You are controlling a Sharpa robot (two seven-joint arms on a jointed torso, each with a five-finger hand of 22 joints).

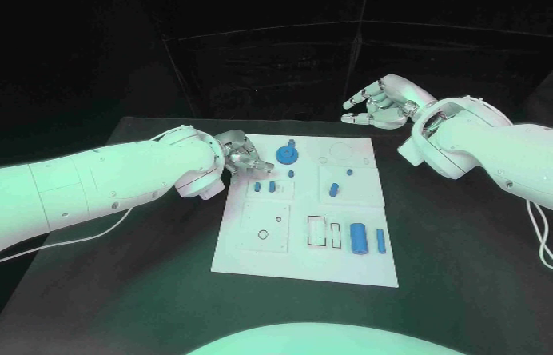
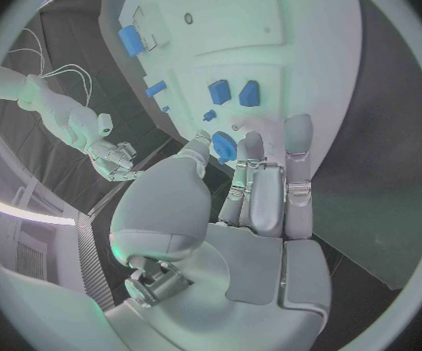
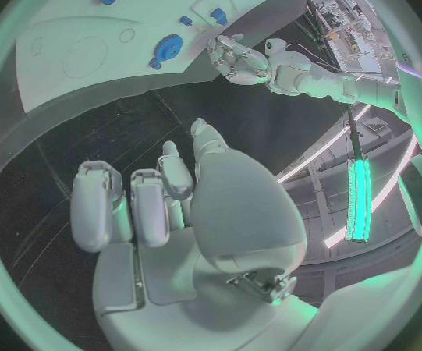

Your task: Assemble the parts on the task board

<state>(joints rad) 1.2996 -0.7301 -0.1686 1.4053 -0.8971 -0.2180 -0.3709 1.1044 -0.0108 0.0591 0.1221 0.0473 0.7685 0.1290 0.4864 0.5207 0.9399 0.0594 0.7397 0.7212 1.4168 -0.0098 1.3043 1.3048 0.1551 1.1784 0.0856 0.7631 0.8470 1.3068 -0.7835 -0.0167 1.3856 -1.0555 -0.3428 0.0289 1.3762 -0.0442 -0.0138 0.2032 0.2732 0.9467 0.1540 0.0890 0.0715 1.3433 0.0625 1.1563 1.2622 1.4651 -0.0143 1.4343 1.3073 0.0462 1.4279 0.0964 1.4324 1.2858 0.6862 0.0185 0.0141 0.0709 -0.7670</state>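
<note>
Fingers of left hand [image 1: 242, 157] bent, holding nothing, at the task board [image 1: 260, 251] edge by the round blue part [image 1: 287, 157] | right hand [image 1: 380, 103] fingers loosely curled, holding nothing, beyond the board's far edge.

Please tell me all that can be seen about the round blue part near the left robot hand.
The round blue part is a flat disc that looks like plastic, with a raised hub at its centre and a small knob beside its rim. It lies flat on the white task board, near the board's far edge and towards its left side. The left robot hand sits close beside it with its fingertips near the rim, but the pictures cannot settle whether they touch. The right wrist view shows the disc too.
</note>
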